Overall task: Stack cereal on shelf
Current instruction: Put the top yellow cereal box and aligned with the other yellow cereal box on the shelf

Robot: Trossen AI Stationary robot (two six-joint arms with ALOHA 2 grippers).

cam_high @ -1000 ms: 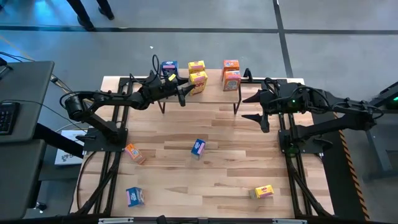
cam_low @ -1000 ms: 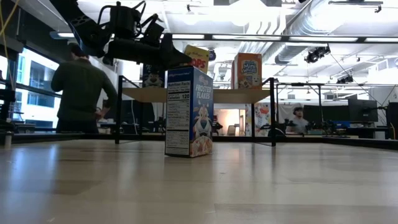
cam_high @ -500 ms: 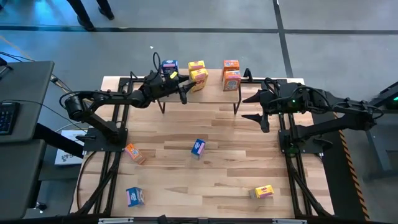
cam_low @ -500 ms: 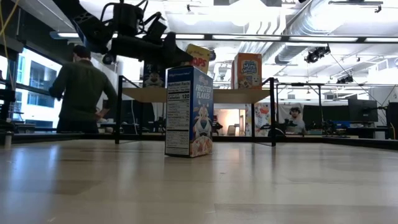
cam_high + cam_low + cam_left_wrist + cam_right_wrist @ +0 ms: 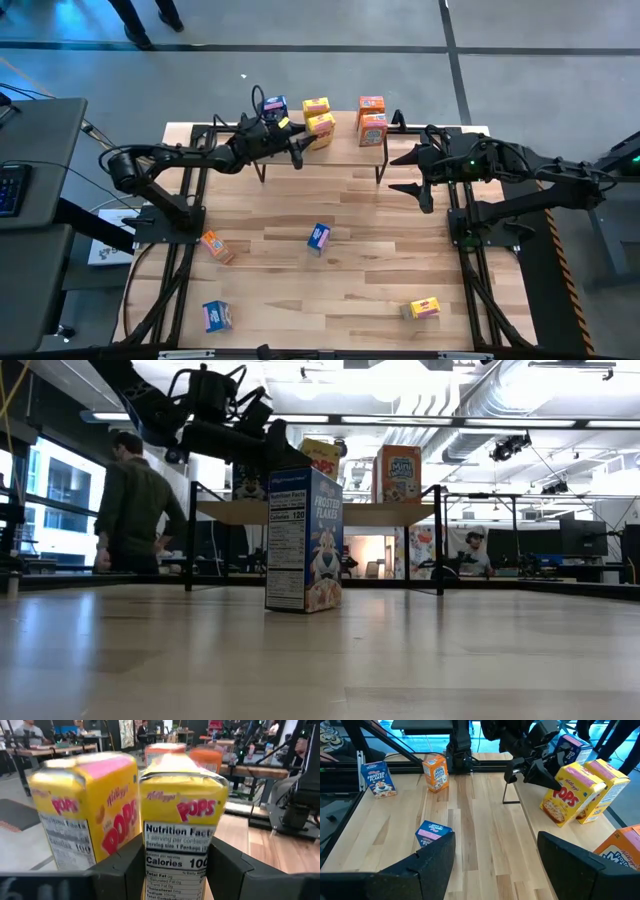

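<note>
The left claw [image 5: 297, 147] is up over the shelf [image 5: 345, 150], clamped on a yellow cereal box [image 5: 321, 126] that's right next to a second yellow box [image 5: 315, 105], nearly touching it. A blue box [image 5: 272, 107] sits behind the arm on the shelf, and two orange ones [image 5: 372, 118] are over at the other end. The right claw [image 5: 410, 172] hangs just off the shelf's right side with its fingers spread wide, holding nothing. Down on the worktop [image 5: 380, 250] there's an upright blue box in the middle [image 5: 319, 237], an orange one [image 5: 214, 245], another blue [image 5: 216, 315], and a yellow one [image 5: 425, 308]. A person [image 5: 133, 505] stands in the background.
</note>
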